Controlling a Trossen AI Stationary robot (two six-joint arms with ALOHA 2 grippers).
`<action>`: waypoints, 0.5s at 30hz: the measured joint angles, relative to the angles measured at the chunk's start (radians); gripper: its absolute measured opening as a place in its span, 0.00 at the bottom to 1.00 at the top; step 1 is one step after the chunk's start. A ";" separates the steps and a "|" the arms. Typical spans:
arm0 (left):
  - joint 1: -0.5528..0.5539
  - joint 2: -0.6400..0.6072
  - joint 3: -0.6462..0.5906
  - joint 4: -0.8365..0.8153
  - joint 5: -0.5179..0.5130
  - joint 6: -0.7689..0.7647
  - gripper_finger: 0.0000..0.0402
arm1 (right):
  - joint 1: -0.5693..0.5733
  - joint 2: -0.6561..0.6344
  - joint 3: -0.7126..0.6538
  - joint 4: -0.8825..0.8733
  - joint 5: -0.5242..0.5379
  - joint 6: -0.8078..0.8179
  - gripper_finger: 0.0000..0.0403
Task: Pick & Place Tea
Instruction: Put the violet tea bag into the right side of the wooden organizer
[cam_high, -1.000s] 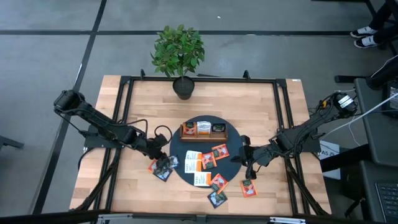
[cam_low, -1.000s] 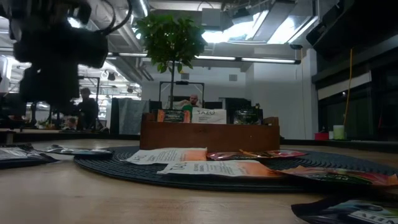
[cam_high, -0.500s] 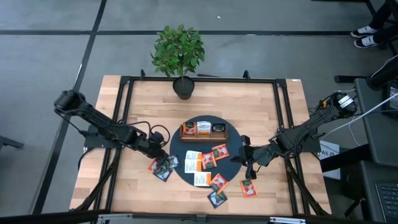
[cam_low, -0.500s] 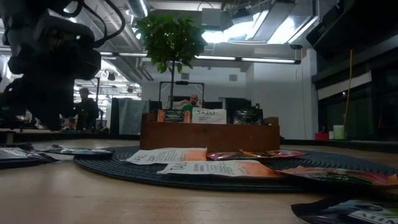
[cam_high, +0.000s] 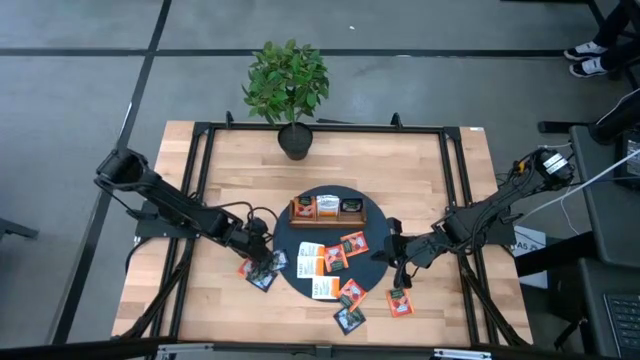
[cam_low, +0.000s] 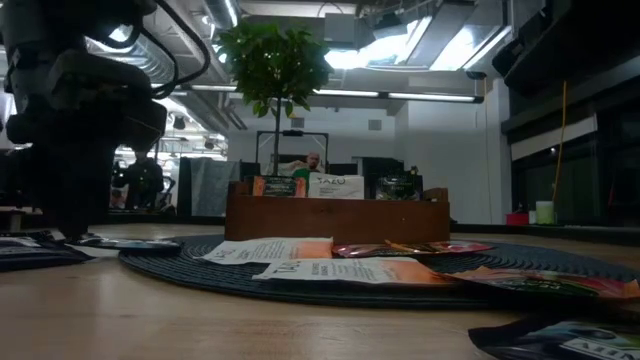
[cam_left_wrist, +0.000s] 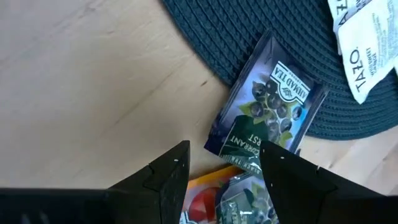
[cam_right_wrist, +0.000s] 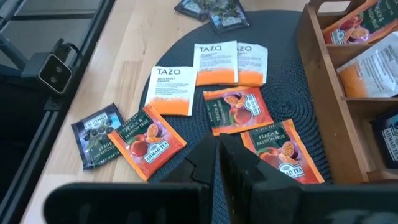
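Tea sachets, orange, white and dark, lie scattered on a round dark mat and on the wood beside it. A small pile lies at the mat's left edge: a dark blue sachet partly on the mat, with an orange one and a dark green one beside it. My left gripper is open and slants down over this pile, low by the table. My right gripper is shut and waits above the mat's right edge. The wooden tray at the mat's far side holds a few sachets. My left gripper comes at the pile from above on a slant, its two open fingers standing on either side of the dark blue sachet's near edge and the sachets under it. I cannot tell whether the fingertips touch any sachet.
A potted plant stands at the table's far edge. White TAZO sachets and orange ones lie in the mat's middle. Others lie off the mat near the front edge. A black frame runs round the table.
My left gripper has gone down onto the pile of sachets at the mat's left edge, tipping a little steeper as it sank. The sachets have kept their places.
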 joint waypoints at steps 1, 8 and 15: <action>0.001 0.009 0.000 0.009 0.001 0.005 0.47 | 0.000 0.000 0.000 -0.001 0.000 0.000 0.06; 0.002 0.044 0.004 0.022 0.009 0.006 0.47 | 0.000 0.000 0.000 0.001 0.000 0.002 0.06; 0.003 0.046 0.002 0.031 0.010 0.032 0.45 | 0.000 0.000 0.000 0.001 0.000 0.003 0.06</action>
